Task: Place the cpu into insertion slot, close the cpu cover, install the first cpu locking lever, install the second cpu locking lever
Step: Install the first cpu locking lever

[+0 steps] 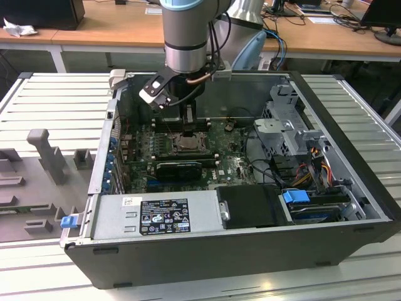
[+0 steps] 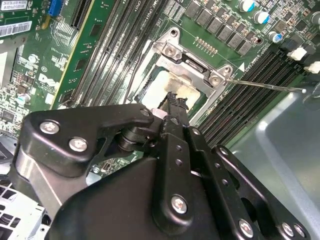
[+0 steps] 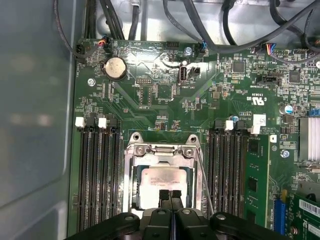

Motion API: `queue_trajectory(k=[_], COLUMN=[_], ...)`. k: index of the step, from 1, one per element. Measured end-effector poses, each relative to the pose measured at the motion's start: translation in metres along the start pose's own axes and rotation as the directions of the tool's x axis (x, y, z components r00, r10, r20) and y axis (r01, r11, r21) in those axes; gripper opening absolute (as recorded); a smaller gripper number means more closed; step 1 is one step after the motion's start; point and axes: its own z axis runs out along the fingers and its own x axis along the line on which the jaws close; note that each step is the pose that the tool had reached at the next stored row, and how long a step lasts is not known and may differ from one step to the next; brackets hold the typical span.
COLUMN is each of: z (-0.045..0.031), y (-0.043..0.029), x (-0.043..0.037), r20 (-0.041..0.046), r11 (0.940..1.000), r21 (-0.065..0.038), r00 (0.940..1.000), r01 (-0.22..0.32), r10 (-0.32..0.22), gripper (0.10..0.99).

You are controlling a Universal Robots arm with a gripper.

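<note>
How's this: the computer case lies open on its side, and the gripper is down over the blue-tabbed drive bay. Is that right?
No. The computer case does lie open on its side, but the gripper is down over the cpu instead. The exterior and first wrist views show it.

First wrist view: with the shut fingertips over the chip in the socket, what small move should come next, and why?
Probably lift the gripper slightly off the cpu: it looks seated under the cpu cover, while the thin locking lever beside it looks unlatched.
</note>
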Motion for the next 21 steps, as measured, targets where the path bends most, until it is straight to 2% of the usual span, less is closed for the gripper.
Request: queue_trajectory(k=[7,9,12,18,20,21], z=[-0.0064,-0.016,-0.0236,-0.0342,-0.0346,-0.0347], y=[0.0003,0.0009,0.0013,0.0019,0.0019,0.0019], x=[-0.0002,-0.0004,-0.0005,-0.0008,-0.0007,-0.0008], r20=[0.0001,0.0001,0.0001,0.0003,-0.0002,-0.0011], r11=[1.0,1.0,1.0,1.0,1.0,0.9996], r21=[0.0,0.0,0.0,0.0,0.0,-0.001], r00=[1.0,1.0,1.0,1.0,1.0,0.9996], r01=[0.0,0.0,0.0,0.0,0.006,0.027], r10=[0.0,0.0,0.0,0.0,-0.006,-0.027], gripper=[0.106,0.106,0.106,0.106,0.106,0.106])
